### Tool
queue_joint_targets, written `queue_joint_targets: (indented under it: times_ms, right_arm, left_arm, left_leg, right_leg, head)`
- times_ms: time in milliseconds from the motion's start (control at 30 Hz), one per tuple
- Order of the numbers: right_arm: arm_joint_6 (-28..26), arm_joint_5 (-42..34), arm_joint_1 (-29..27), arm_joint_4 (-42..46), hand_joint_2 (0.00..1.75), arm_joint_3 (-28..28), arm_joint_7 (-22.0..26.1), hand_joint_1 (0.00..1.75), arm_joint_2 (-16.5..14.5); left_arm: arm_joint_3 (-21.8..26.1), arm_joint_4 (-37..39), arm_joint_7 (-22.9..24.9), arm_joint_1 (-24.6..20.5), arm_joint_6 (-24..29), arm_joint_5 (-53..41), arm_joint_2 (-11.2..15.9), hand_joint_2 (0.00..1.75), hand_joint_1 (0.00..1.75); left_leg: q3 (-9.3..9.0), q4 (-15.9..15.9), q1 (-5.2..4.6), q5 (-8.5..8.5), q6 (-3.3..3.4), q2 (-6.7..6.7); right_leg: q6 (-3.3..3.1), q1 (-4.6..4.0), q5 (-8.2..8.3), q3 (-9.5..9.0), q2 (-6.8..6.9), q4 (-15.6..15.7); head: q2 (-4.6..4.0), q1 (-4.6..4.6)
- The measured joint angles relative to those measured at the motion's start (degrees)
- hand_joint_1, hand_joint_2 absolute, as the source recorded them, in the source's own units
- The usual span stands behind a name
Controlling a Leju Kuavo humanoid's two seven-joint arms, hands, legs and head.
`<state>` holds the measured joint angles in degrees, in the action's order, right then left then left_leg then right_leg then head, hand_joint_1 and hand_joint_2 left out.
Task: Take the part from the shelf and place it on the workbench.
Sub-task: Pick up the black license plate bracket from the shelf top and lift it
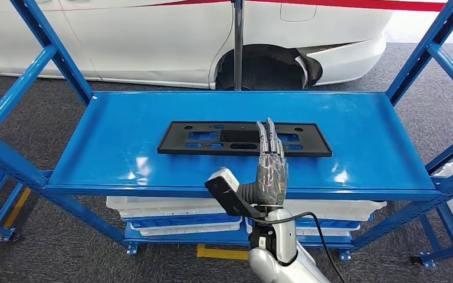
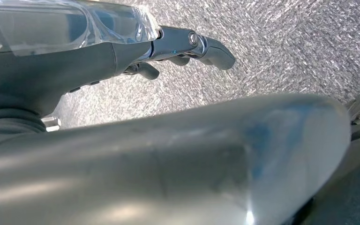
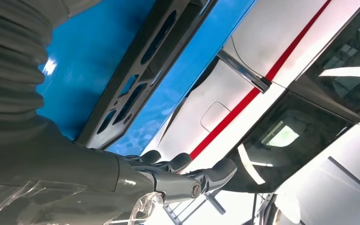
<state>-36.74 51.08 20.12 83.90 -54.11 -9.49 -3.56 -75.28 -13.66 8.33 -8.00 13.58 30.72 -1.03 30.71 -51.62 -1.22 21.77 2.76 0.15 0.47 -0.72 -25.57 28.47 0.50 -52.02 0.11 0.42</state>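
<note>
Over on the left, slanted blue steel uprights (image 1: 47, 53) frame the shelf (image 1: 124, 127), a glossy blue metal tray with a raised lip, throwing back ceiling glare. Behind it sits a white car (image 1: 153, 41), smooth bodywork, with an open wheel arch (image 1: 271, 65) and a thin grey pole (image 1: 238, 41) standing in front of it. At mid-shelf lies the part (image 1: 212, 138): a long, flat, matte black plastic plate with rectangular cut-outs and small holes, lying flat and parallel to the front edge. The right hand (image 1: 270, 168) reaches over the shelf's front lip, fingers straight and pressed together, tips over the part's middle — touching or just above, I cannot tell. Below, white plastic crates (image 1: 171, 206) are stacked on the lower level. The left hand (image 2: 187, 47) hangs over speckled grey carpet (image 2: 272, 42), fingers loosely curled, holding nothing.
</note>
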Motion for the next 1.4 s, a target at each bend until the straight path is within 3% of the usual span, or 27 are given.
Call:
queue_joint_targets:
  times_ms: [233, 633, 1200, 1333, 1400]
  right_arm:
    - [1.4, 3.8, 1.2, -1.5, 1.75, -1.5, -2.8, 0.0, 0.0]
    - [3.0, 19.7, 4.5, -6.2, 1.75, -4.0, -8.4, 0.0, 0.0]
    - [5.1, 18.3, 5.8, -9.7, 1.75, -5.2, -7.9, 0.0, 0.0]
    - [5.4, 17.5, 5.9, -10.0, 1.75, -5.3, -7.6, 0.0, -0.2]
    - [5.4, 17.3, 6.1, -10.1, 1.75, -5.4, -7.5, 0.0, -0.4]
  left_arm:
    - [0.0, 0.0, 0.4, -0.2, -0.3, -1.0, 0.0, 0.0, 0.0]
    - [-0.1, 0.0, 1.0, -1.1, -1.0, -2.2, -0.1, 0.0, 0.0]
    - [-0.1, 0.0, 0.6, -1.7, -1.2, -2.4, -0.2, 0.0, 0.0]
    - [-0.1, 0.0, 0.6, -1.7, -1.4, -2.4, -0.3, 0.0, 0.0]
    - [-0.1, 0.0, 0.6, -1.8, -1.6, -2.4, -0.4, 0.0, 0.0]
  left_leg:
    - [0.0, 0.0, 0.0, 0.0, 0.0, 0.0]
    - [0.02, 0.0, 0.0, 0.0, 0.0, 0.0]
    - [0.31, -0.5, -0.16, 0.25, 0.35, 0.0]
    - [0.26, -0.3, -0.03, 0.35, 0.74, -0.01]
    - [-0.12, 0.1, 0.46, 0.24, 0.96, -0.03]
  right_leg:
    - [0.0, 0.01, 0.0, 0.01, -0.01, 0.0]
    - [0.0, 0.0, 0.0, 0.05, 0.0, 0.0]
    - [0.13, 0.05, -0.02, 0.08, 0.01, 0.0]
    - [0.56, 0.06, -0.26, 0.09, 0.04, -0.1]
    - [1.1, 0.04, -1.72, 1.02, -0.16, -2.4]
  head:
    - [0.0, 0.0]
    - [0.0, 0.0]
    - [0.0, 0.0]
    - [0.0, -0.02]
    - [-0.01, 0.03]
